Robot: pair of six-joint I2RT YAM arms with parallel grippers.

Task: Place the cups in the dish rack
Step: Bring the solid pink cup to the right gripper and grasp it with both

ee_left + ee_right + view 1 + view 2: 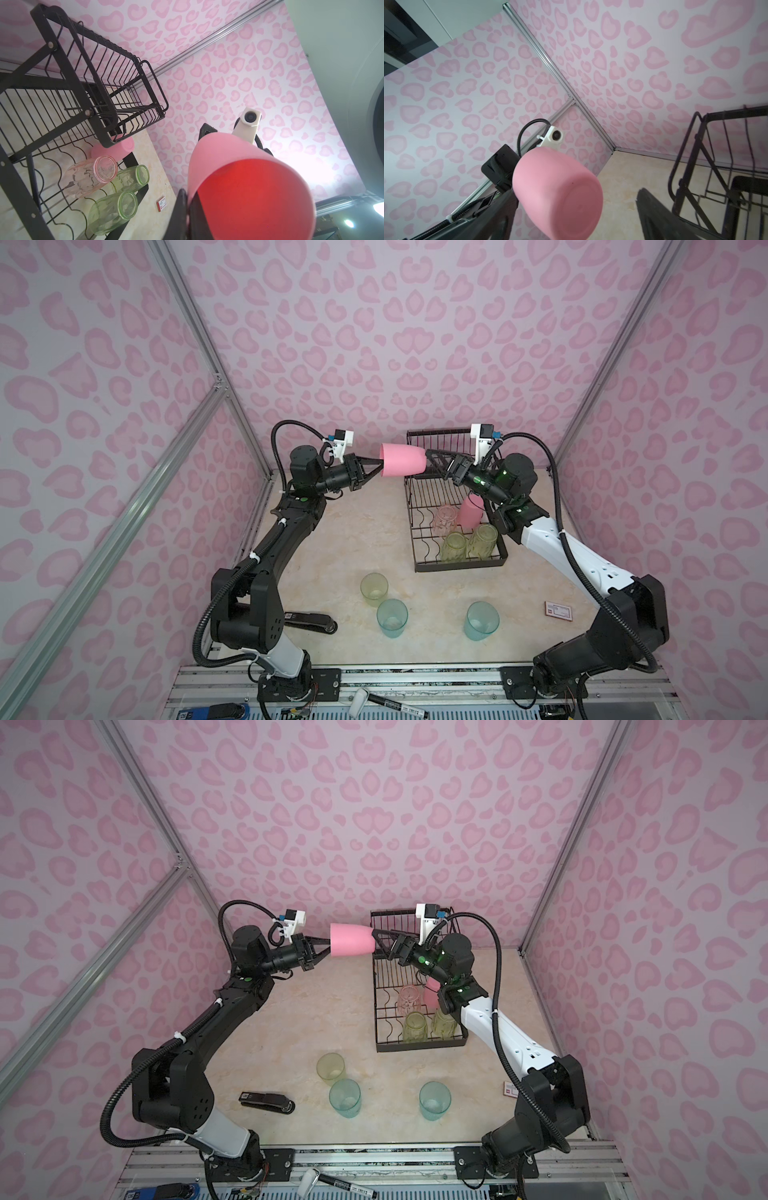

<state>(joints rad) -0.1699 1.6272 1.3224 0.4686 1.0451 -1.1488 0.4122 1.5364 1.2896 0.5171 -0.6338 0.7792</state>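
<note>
Clamped on the rim of the pink cup [403, 460] [352, 940], the left gripper [377, 466] [328, 946] holds it in the air on its side, mouth toward the left arm and base toward the right arm. The left wrist view shows this grip up close, with one finger outside the wall of the pink cup [239, 176] and the other inside its mouth. Facing it, the right gripper [430, 464] [378, 942] has its fingers spread apart around the base end. In the right wrist view the pink cup [556, 187] sits between them, close to one finger and with a clear gap to the other; I cannot tell whether it touches. In both top views the held cup hangs beside the raised basket tier at the far left corner of the dish rack [457, 566] [419, 1046]. Four more cups stand, seemingly base up, in the rack's lower tier: a clear orange-pink cup [444, 520], a second pink cup [471, 510] partly hidden by the right arm, and two yellow-green cups [454, 546] [484, 539] nearest the front. On the table [353, 539], well apart from the rack, a third yellow-green cup [374, 588] and two teal cups [392, 616] [482, 619] stand upright, mouths open.
</note>
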